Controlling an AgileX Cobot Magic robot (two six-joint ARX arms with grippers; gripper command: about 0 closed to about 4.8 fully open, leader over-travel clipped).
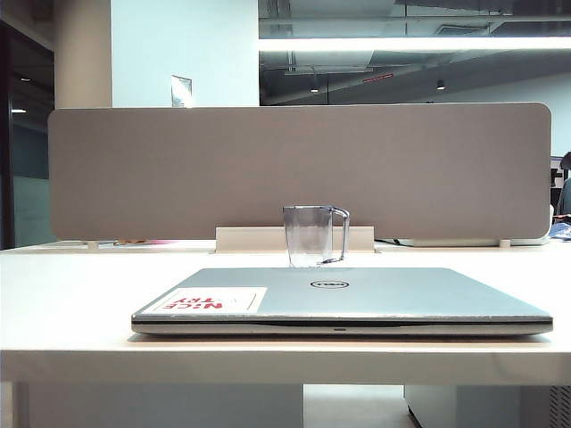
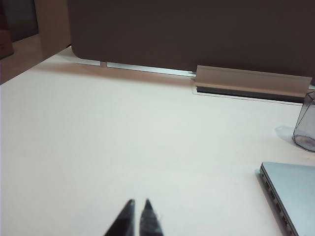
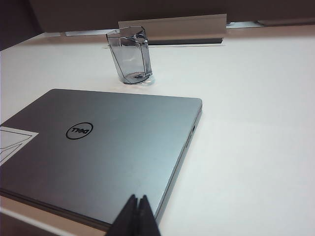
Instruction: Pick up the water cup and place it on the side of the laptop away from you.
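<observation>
From my station I see a clear, grey-blue tinted water cup (image 3: pixel 130 55) that looks like glossy faceted plastic, a laptop (image 3: pixel 113 147) with a smooth matt silver-grey lid carrying a paper-like white sticker (image 1: pixel 212 300), a smooth pale table (image 2: pixel 123 142), and a matt, cloth-like grey partition (image 1: pixel 294 169).

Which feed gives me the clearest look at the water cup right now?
Right wrist view: the whole water cup shows upright on the table beyond the laptop. Exterior view shows it whole with its handle, but smaller. Left wrist view catches only an edge sliver.
</observation>
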